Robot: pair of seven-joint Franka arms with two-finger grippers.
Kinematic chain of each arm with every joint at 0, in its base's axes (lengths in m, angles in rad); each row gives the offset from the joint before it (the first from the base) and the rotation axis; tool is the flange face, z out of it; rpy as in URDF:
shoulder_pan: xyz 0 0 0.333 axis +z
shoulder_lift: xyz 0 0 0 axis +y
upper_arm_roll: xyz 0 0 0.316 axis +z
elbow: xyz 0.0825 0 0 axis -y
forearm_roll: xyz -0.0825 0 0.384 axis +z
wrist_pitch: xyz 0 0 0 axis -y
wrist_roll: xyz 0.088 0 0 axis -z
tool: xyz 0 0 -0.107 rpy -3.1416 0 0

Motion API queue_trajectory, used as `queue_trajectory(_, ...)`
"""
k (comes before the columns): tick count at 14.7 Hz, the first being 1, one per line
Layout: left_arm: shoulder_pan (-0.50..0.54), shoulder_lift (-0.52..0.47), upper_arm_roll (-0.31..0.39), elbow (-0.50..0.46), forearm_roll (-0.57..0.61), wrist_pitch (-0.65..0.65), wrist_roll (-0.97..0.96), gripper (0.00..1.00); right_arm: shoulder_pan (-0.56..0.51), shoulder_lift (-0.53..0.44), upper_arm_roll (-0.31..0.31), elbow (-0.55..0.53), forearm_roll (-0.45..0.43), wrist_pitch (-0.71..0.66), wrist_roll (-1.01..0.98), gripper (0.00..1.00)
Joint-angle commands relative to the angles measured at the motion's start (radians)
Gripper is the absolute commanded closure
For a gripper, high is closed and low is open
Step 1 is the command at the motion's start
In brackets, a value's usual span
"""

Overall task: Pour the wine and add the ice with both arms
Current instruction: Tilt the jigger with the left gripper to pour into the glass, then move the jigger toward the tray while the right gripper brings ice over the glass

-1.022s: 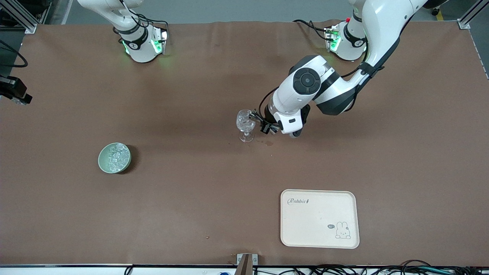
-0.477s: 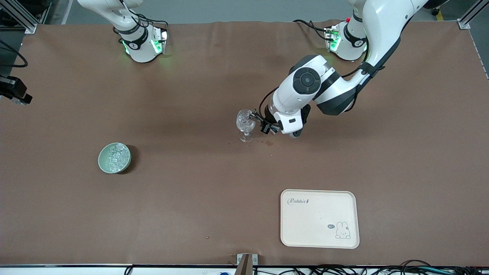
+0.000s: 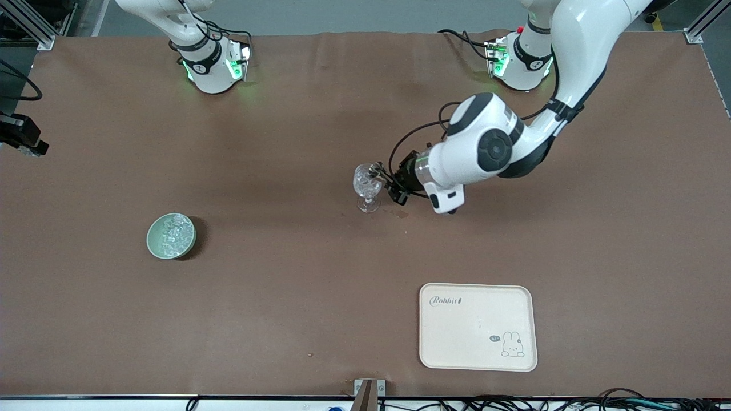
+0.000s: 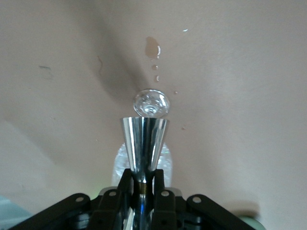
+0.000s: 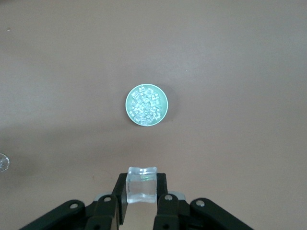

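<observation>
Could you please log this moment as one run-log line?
left gripper: shut on metal jigger, tipped at stemmed glass | right gripper: shut on ice cube, above ice bowl

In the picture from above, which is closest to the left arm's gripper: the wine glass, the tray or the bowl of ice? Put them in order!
Measured from the left gripper, whose jaws hold a shiny metal cup tipped over the glass:
1. Wine glass, right under the cup, mid-table.
2. Tray, nearer the front camera.
3. Bowl of ice, toward the right arm's end of the table.
</observation>
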Motion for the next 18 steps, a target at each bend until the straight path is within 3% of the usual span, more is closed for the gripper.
queue_trajectory(1,0.001,-0.078,0.079,0.001,-0.163,-0.035,0.111,1.00,0.018,-0.010,0.003,-0.010,0.032,0.008,0.013,0.99)
queue_trajectory(5,0.000,-0.113,0.230,0.027,-0.367,-0.117,0.261,1.00,0.084,-0.006,0.004,-0.015,0.085,0.048,0.079,0.98)
queue_trajectory(12,-0.012,-0.057,0.490,0.149,-0.740,-0.173,0.435,0.99,0.338,0.102,0.004,-0.017,0.090,0.189,0.454,0.99)
queue_trajectory(18,0.014,0.119,0.551,0.280,-0.920,-0.173,0.487,0.99,0.572,0.244,0.004,-0.017,0.153,0.352,0.766,0.99)
